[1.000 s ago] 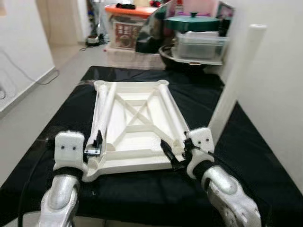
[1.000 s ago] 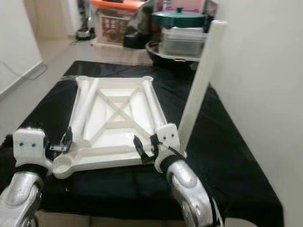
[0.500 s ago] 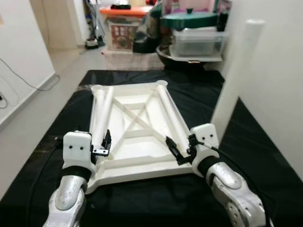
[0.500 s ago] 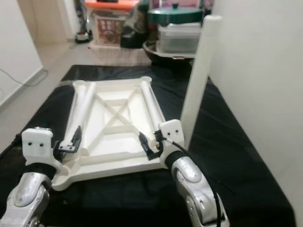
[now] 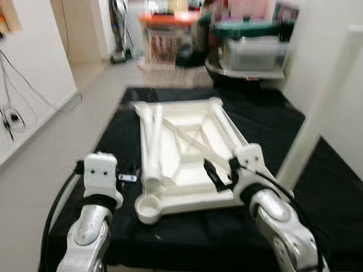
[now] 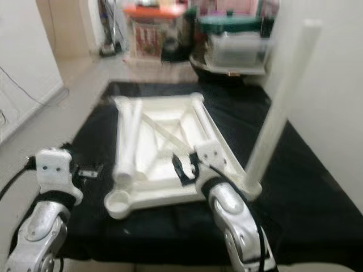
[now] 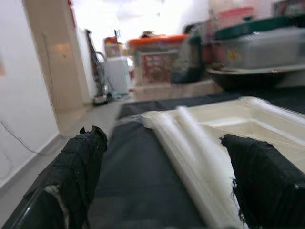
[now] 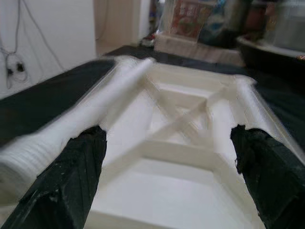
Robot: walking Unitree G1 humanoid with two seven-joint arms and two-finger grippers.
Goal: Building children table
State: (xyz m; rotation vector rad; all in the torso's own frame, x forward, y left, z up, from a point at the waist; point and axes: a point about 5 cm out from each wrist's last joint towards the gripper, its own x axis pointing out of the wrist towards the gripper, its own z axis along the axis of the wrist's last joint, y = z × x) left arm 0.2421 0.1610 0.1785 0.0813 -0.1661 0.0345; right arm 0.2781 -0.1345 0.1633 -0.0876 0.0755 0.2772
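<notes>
The white children's tabletop [image 5: 177, 196] lies upside down on a black cloth [image 5: 119, 141]. Two loose white legs [image 5: 152, 141] rest along its left side. A third white leg [image 5: 326, 102] stands upright at its near right corner. My left gripper [image 5: 129, 177] hovers open over the cloth, a little left of the tabletop and the lying legs; its fingers [image 7: 78, 167] are spread wide with nothing between them. My right gripper [image 5: 214, 171] is open over the tabletop's near right edge, fingers [image 8: 71, 176] wide apart above the ribbed underside [image 8: 176, 143].
Behind the cloth stand an orange-lidded bin [image 5: 170, 22], a green-lidded pot [image 5: 252, 28] and a clear box [image 5: 255, 54]. A white wall [image 6: 334, 113] runs close along the right. Bare floor [image 5: 51, 130] and cables lie to the left.
The camera has swung and the picture is blurred. My left gripper, earlier at the lying leg on the tabletop's left edge, now stands apart to its left. The right gripper stays at the near right edge.
</notes>
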